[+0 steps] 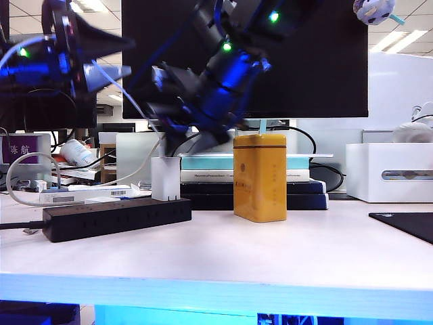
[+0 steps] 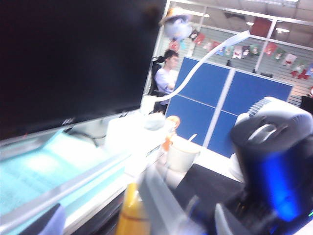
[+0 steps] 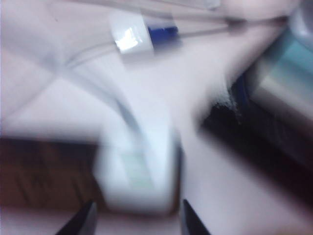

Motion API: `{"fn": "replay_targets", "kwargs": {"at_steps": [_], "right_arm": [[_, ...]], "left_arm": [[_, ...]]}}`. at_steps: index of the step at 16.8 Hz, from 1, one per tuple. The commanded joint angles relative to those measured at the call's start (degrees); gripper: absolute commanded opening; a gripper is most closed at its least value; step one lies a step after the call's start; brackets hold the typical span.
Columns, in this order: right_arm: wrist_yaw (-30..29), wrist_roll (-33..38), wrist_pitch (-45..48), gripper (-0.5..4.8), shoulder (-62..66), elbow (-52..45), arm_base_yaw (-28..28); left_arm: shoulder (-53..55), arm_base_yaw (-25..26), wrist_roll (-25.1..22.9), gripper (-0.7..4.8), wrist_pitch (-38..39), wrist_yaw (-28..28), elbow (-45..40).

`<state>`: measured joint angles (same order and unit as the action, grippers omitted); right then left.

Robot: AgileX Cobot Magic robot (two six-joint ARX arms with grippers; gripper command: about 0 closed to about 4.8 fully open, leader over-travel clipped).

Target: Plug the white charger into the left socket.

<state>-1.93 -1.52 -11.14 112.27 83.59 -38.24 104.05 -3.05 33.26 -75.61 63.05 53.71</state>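
White charger [image 1: 165, 178] upright on the right end of the black power strip [image 1: 115, 218], seated in an outlet there, thin white cable [image 1: 139, 112] rising from its top toward the upper left. Power strip flat on the bench [image 1: 270, 257], black cord running off to the left. Left socket [image 1: 71, 220] near the strip's other end, well apart from the charger, nothing in it. Yellow tin [image 1: 260, 177] upright just to the right of the strip. Right gripper [image 3: 139, 223] just above the charger [image 3: 139, 176], blurred, dark fingertips [image 3: 80, 223] apart on either side of the white body and not closed on it; in the exterior view reaching down across the middle, above the charger. Left gripper [image 1: 118, 73] raised high at the upper left, well clear of the bench; fingertips wide apart. White box [image 1: 392, 172] with a grey slot at the far right.
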Motion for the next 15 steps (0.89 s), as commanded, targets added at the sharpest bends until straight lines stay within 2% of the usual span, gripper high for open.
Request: {"fn": "replay_targets", "kwargs": {"at_steps": [1, 2, 4, 5, 6, 7, 8, 9, 11, 12, 13, 14, 15], "right_arm": [[0.8, 0.0, -3.2, 2.09, -3.7, -0.5, 0.1], [1.0, -0.1, -2.9, 1.81, -5.5, -0.5, 0.1], [1.2, 0.0, -1.4, 1.38, -9.1, -0.5, 0.2], [1.2, 0.0, -1.1, -0.07, -10.9, -0.5, 0.1], [1.2, 0.0, -1.0, -0.01, -12.4, -0.4, 0.1], [1.2, 0.0, -1.0, -0.01, -13.6, -0.4, 0.1], [2.1, 0.0, -0.9, -0.01, -15.0, -0.4, 0.2], [2.5, 0.0, -0.6, -0.01, -16.4, -0.4, 0.2], [2.6, -0.1, -0.1, -0.01, -18.9, -0.4, 0.6], [3.5, 0.0, -0.1, -0.01, -21.3, -0.4, 1.0], [3.6, -0.1, -0.1, -0.01, -22.4, -0.4, 1.6], [3.5, 0.0, -0.1, -0.01, -23.7, -0.4, 2.0], [3.6, -0.1, -0.1, -0.01, -24.8, -0.4, 2.2]], "left_arm": [[-2.5, 0.1, -1.5, 4.08, 1.4, 0.9, 0.2], [-3.3, 0.1, -1.9, 4.08, 2.2, 0.9, 0.2], [-3.6, 0.0, -5.7, 4.08, 7.0, 1.4, 0.2], [-3.6, 0.0, -9.4, 4.07, 11.6, 1.8, 0.2], [-3.6, 0.0, -11.7, 4.00, 13.9, 1.9, 0.2], [-3.6, 0.0, -14.6, 3.62, 16.6, 1.2, 0.2], [-3.6, 0.0, -17.8, 3.58, 19.6, 0.0, 0.2], [-3.6, 0.0, -22.0, 3.58, 23.5, -1.1, 0.2], [-3.6, 0.0, -33.5, 3.57, 32.7, -3.6, 0.2], [-3.6, 0.1, -44.3, 3.57, 41.6, -8.5, 0.2], [-3.6, 0.0, -48.6, 3.57, 45.4, -13.4, 0.2], [-3.6, 0.0, -50.9, 3.57, 48.0, -19.1, 0.2], [-3.6, 0.0, -51.3, 3.57, 49.4, -26.3, 0.2]]}}
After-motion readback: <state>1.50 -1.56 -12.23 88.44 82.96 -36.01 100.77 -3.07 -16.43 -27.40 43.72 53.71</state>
